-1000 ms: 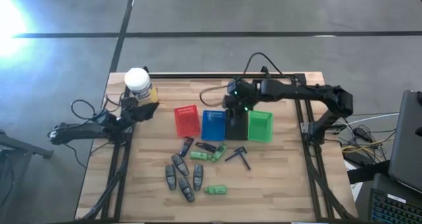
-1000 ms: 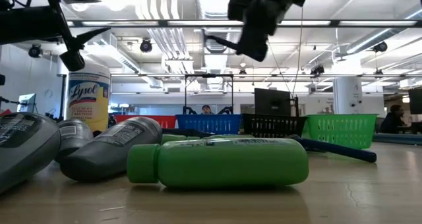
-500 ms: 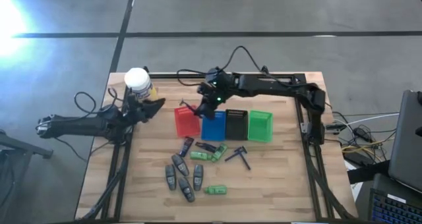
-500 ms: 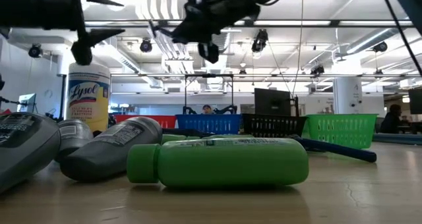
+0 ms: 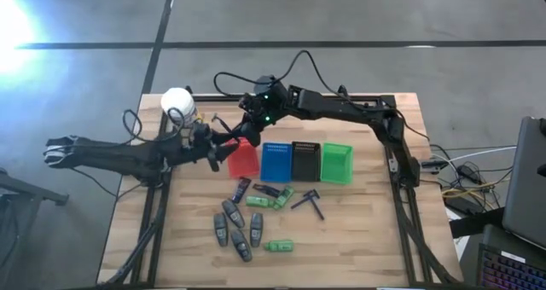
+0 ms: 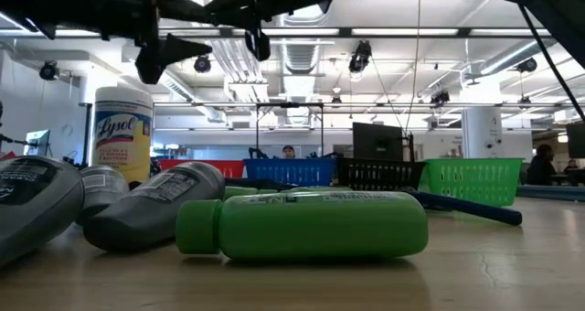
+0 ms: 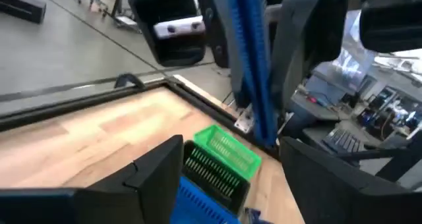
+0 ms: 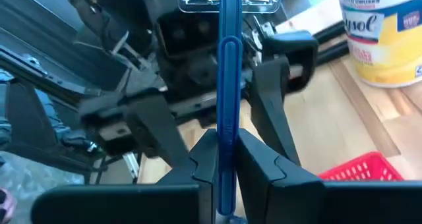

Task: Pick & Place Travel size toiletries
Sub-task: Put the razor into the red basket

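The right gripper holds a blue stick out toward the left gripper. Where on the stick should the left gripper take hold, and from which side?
Probably the bare shaft of the blue stick, beyond the fingertips of the shut right gripper. The open left gripper faces it head-on with one finger on each side, so it can close straight across the slim, straight shaft.

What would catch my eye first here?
The two grippers meeting in mid-air near the red basket: the right gripper is shut on a blue stick, offered between the left gripper's open fingers. Below lie scattered toiletries; a yellow jar stands in the far-left corner.
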Tool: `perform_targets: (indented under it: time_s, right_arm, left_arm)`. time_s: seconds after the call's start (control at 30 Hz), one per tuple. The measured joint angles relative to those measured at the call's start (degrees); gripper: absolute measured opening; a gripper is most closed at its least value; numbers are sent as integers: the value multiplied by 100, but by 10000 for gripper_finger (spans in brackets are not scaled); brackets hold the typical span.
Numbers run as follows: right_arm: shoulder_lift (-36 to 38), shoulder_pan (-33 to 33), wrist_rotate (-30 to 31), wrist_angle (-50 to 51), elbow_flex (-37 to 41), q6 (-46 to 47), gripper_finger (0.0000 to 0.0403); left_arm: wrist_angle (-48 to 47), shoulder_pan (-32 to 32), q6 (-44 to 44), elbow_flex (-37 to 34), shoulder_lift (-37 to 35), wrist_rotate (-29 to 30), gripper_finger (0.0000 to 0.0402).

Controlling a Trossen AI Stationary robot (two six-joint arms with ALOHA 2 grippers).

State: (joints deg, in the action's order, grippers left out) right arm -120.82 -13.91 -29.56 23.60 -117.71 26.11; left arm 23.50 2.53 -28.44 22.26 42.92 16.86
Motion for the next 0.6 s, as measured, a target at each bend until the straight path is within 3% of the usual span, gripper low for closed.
perform_targets:
  time_s: [0.23,0.6]
  right_arm:
    - [-11,67,15,112,75,-195,29]
    - [-7,93,-76,147,83,-361,29]
  left_arm:
    - [496,3,229,12,-42,148,248]
    - [750,87,196,14,-112,175,201]
